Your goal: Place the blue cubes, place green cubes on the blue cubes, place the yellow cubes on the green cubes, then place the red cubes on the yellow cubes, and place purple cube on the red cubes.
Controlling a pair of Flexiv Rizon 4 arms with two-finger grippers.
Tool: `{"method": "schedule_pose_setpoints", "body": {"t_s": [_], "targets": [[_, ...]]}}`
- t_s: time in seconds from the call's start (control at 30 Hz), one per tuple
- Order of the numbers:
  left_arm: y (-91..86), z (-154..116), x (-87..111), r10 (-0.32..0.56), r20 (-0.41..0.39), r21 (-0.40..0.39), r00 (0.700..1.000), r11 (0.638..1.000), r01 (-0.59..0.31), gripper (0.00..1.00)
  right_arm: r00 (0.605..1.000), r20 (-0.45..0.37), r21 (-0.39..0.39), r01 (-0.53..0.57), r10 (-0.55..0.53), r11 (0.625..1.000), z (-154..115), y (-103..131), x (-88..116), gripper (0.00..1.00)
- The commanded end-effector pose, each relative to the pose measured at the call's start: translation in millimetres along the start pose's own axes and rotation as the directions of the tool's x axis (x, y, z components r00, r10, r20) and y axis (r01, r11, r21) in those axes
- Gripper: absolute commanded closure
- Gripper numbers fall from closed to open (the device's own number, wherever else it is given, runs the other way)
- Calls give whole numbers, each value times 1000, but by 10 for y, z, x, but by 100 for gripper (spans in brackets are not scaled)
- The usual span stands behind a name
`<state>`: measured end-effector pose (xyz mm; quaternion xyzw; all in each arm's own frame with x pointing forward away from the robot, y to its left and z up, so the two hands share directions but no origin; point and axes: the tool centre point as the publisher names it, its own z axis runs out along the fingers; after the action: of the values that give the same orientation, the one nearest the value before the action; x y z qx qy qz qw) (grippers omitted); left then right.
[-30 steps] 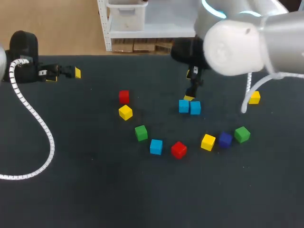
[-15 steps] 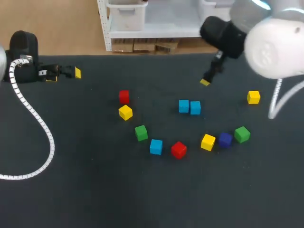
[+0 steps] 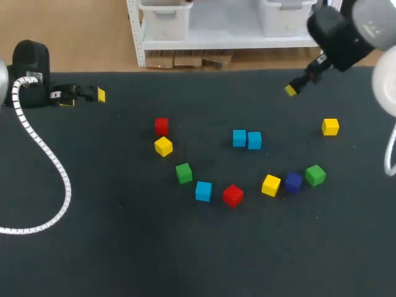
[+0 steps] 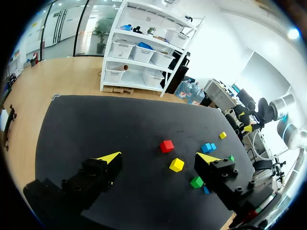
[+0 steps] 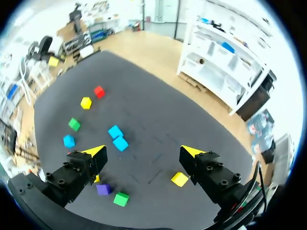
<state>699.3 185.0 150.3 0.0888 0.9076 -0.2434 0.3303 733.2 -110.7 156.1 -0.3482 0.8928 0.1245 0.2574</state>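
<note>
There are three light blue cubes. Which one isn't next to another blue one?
The lone blue cube lies between a green cube and a red cube. The other two blue cubes sit side by side, farther back on the table.

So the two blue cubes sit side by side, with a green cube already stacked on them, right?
No. The two blue cubes sit side by side, but nothing is stacked on them: the head view shows the left green cube and the right green cube both on the table.
</note>
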Motion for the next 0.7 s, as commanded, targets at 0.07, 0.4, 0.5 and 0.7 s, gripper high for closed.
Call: {"method": "schedule_pose_setpoints", "body": {"t_s": [0.07,0.4,0.5,0.7], "targets": [[2,2,1,0,0,0,1000,1000,0,0,985,166,18,-61,57,998,-131,-83,143,0],[2,2,1,0,0,0,1000,1000,0,0,967,236,42,-109,96,993,-285,-174,235,0],[2,2,1,0,0,0,1000,1000,0,0,967,234,52,-119,103,992,-284,-184,254,0],[2,2,1,0,0,0,1000,1000,0,0,968,223,55,-133,117,990,-284,-198,258,0]]}}
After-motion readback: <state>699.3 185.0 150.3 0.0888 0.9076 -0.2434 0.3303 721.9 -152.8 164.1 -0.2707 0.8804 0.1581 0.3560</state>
